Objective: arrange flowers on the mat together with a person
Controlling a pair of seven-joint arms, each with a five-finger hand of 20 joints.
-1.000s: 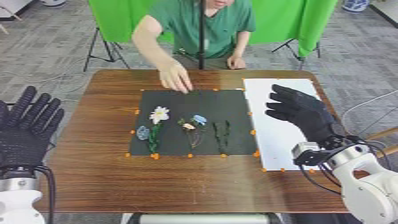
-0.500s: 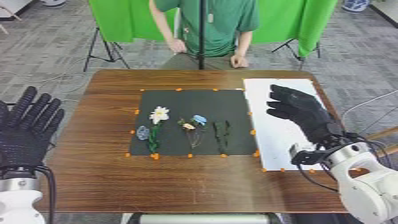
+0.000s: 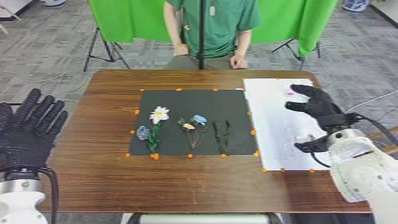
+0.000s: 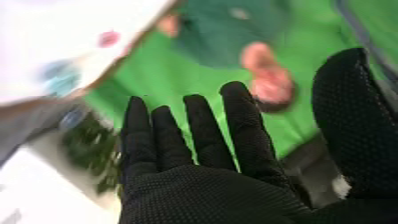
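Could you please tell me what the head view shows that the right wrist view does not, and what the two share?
Head view: the left hand, and the dark mat with a white flower, a blue flower and green stems.
Right wrist view: a blurred, leafy-looking green patch.
Both: the right hand, the green curtain and the white sheet.
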